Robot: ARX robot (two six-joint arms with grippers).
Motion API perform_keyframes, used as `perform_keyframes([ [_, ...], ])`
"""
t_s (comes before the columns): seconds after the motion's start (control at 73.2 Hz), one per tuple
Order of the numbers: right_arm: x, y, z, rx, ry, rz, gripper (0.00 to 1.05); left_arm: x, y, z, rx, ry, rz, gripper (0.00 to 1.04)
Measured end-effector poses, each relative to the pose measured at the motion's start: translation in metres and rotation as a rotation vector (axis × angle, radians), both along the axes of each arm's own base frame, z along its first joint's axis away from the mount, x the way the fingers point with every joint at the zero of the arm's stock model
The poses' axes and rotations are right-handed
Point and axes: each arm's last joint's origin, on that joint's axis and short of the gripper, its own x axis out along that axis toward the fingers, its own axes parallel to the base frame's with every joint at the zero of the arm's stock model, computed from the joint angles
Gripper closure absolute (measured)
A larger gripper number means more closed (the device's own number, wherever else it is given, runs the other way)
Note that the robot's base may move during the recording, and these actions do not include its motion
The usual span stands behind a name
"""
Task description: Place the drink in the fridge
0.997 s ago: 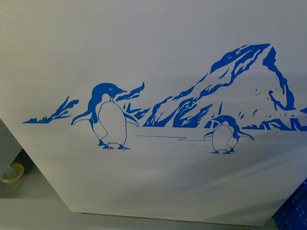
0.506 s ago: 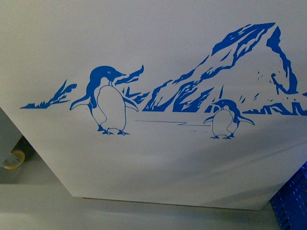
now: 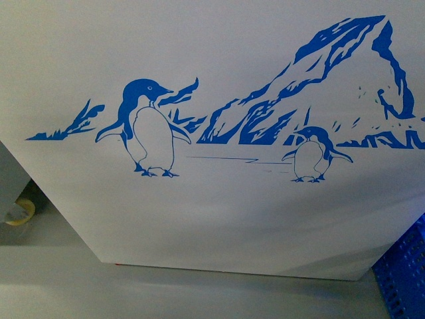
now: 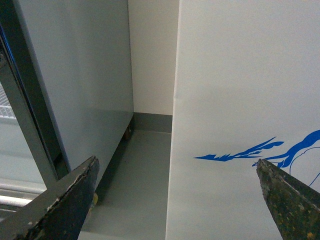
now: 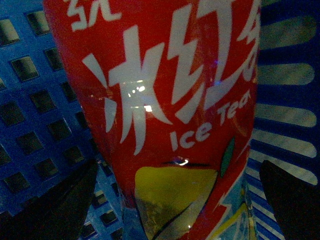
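Little is done yet. Nearest, the right gripper (image 5: 178,165) has its jaws apart on either side of the drink (image 5: 160,100), a red-labelled iced-tea bottle. Slivers of the blue crate (image 5: 30,100) show in both gaps, so I judge no grip is made. The bottle sits inside that crate, its long axis crossing the line between the fingers. Neither cap nor base shows, but the lettering suggests it stands upright. The left gripper (image 4: 177,167) is spread wide and empty. Beyond it are the fridge (image 4: 240,75) wall and a grey cabinet (image 4: 85,75). Gripping, lifting, reaching the unseen lid and placing all remain.
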Motion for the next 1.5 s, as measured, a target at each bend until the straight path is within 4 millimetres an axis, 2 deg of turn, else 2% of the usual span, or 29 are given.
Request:
perform_keyframes([
  [0.082,0.0,0.0,0.0,0.004,0.004,0.0,0.07,0.0,0.0,0.0,0.0,0.0,0.0,0.08],
  [0.383,-0.002,-0.003,-0.001,0.023,-0.004,0.001,0.49,0.0,0.0,0.0,0.0,0.0,0.0,0.08],
  [0.478,-0.002,-0.003,-0.001,0.022,-0.001,0.005,0.57,0.0,0.0,0.0,0.0,0.0,0.0,0.08],
  [0.615,-0.004,-0.003,0.001,0.027,-0.009,0.011,0.63,0.0,0.0,0.0,0.0,0.0,0.0,0.08],
  [0.861,-0.012,0.001,0.014,0.066,-0.051,0.035,0.65,0.0,0.0,0.0,0.0,0.0,0.0,0.08],
  [0.902,-0.013,0.003,0.024,0.08,-0.077,0.049,0.65,0.0,0.0,0.0,0.0,0.0,0.0,0.08],
  [1.052,-0.007,0.008,0.081,0.062,-0.233,0.117,0.65,0.0,0.0,0.0,0.0,0.0,0.0,0.08],
  [1.093,-0.003,0.01,0.116,0.042,-0.324,0.154,0.65,0.0,0.0,0.0,0.0,0.0,0.0,0.08],
  [1.12,-0.003,0.011,0.128,0.037,-0.351,0.165,0.65,0.0,0.0,0.0,0.0,0.0,0.0,0.08],
  [1.134,-0.005,0.013,0.14,0.034,-0.378,0.174,0.65,0.0,0.0,0.0,0.0,0.0,0.0,0.08],
  [1.202,-0.009,0.019,0.169,0.031,-0.443,0.21,0.65,0.0,0.0,0.0,0.0,0.0,0.0,0.08],
  [1.298,-0.021,0.03,0.208,0.04,-0.526,0.251,0.65,0.0,0.0,0.0,0.0,0.0,0.0,0.08],
  [1.312,-0.026,0.034,0.218,0.053,-0.553,0.264,0.65,0.0,0.0,0.0,0.0,0.0,0.0,0.08],
  [1.448,-0.052,0.056,0.265,0.102,-0.654,0.309,0.65,0.0,0.0,0.0,0.0,0.0,0.0,0.08],
  [1.503,-0.068,0.068,0.291,0.128,-0.716,0.327,0.65,0.0,0.0,0.0,0.0,0.0,0.0,0.08],
])
